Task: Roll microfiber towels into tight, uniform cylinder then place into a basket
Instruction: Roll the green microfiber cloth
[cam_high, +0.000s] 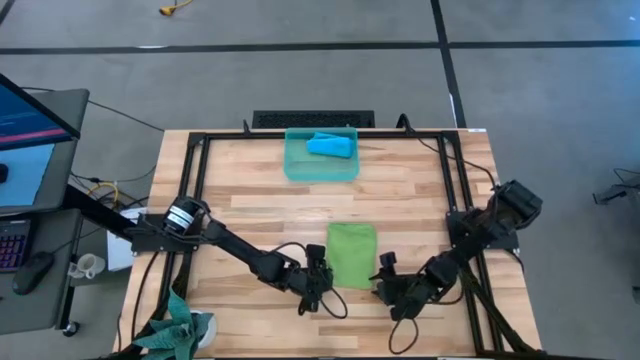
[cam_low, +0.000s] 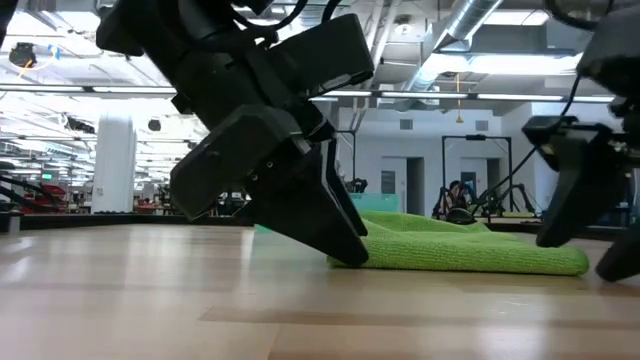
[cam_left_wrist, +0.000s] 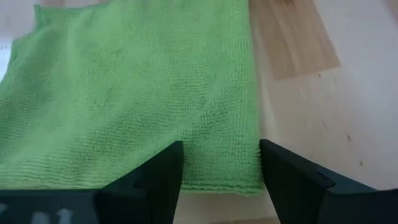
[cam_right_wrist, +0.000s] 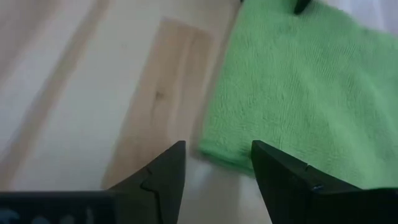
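While no writing is readable | left claw (cam_high: 318, 287) open, right claw (cam_high: 384, 279) open | flanking green towel (cam_high: 351, 254)

Desk (cam_high: 250, 200): light wooden planks, black frame around the edge. Green towel (cam_high: 352, 254) lies flat near the front edge, folded. Teal basket (cam_high: 297, 163) stands near the back edge, blue towel (cam_high: 330, 146) inside it.

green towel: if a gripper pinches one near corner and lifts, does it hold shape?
Probably not. The green towel lies flat and thin, so it likely drapes limp. Its nubby pile should grip the wood and bunch rather than slide. It looks light for its size.
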